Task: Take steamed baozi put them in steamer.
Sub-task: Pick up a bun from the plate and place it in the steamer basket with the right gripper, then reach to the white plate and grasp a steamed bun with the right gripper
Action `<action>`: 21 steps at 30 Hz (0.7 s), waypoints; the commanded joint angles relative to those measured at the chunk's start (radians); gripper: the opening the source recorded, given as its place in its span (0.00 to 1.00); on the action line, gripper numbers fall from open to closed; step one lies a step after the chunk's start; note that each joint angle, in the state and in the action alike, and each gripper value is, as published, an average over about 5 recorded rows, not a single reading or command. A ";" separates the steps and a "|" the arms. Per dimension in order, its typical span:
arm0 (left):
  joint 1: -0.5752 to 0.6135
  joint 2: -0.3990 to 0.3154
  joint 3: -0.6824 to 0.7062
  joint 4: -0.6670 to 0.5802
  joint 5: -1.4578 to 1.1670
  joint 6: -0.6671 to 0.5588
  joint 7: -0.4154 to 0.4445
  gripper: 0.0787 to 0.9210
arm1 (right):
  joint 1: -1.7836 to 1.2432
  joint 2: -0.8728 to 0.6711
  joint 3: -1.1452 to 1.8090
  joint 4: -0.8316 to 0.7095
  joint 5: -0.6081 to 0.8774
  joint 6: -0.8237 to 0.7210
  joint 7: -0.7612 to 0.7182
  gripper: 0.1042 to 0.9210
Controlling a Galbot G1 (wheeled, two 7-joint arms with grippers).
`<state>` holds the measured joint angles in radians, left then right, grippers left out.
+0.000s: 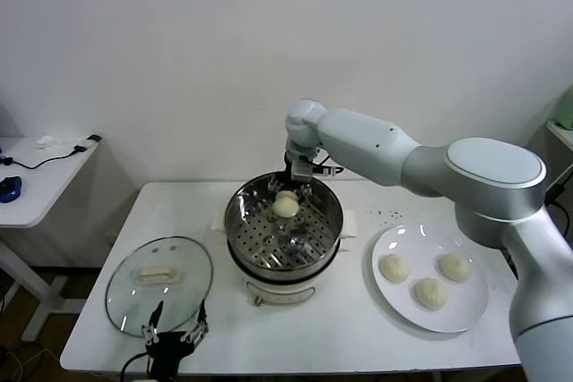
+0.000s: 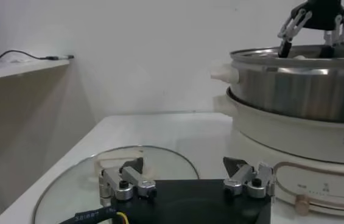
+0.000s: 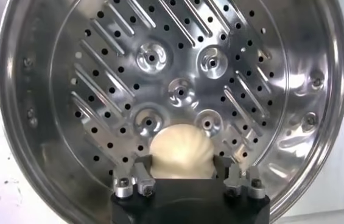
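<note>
Baozi (image 3: pixel 181 150) released by right end effector (image 3: pixel 184 176) in steamer (image 3: pixel 50 91); left end effector (image 2: pixel 187 176) released, head view only.

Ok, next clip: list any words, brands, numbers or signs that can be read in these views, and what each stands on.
No text reads fully.
Grey brand lettering on the steamer base's side, left wrist view: cut off at the picture's edge, not readable.
Small marks beside the base's control knob: too small to read.
White printed characters on the cable at the left gripper: too blurred to quote.
Baozi, plate, glass lid: no text.
</note>
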<state>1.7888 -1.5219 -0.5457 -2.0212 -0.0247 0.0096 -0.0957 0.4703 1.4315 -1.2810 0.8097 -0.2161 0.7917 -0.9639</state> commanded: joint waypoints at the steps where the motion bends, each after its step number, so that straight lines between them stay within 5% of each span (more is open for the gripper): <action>1: 0.006 -0.003 -0.007 -0.007 0.001 -0.002 -0.005 0.88 | 0.092 -0.035 -0.020 0.052 0.168 0.005 -0.027 0.87; 10: 0.018 -0.003 -0.014 -0.028 0.001 -0.011 -0.007 0.88 | 0.423 -0.278 -0.284 0.213 0.818 -0.338 -0.212 0.88; 21: 0.014 -0.002 -0.018 -0.029 0.000 -0.020 -0.017 0.88 | 0.581 -0.743 -0.628 0.665 0.814 -0.864 -0.050 0.88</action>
<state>1.8067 -1.5238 -0.5641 -2.0501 -0.0244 -0.0089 -0.1112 0.8937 1.0072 -1.6565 1.1608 0.4317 0.3107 -1.0737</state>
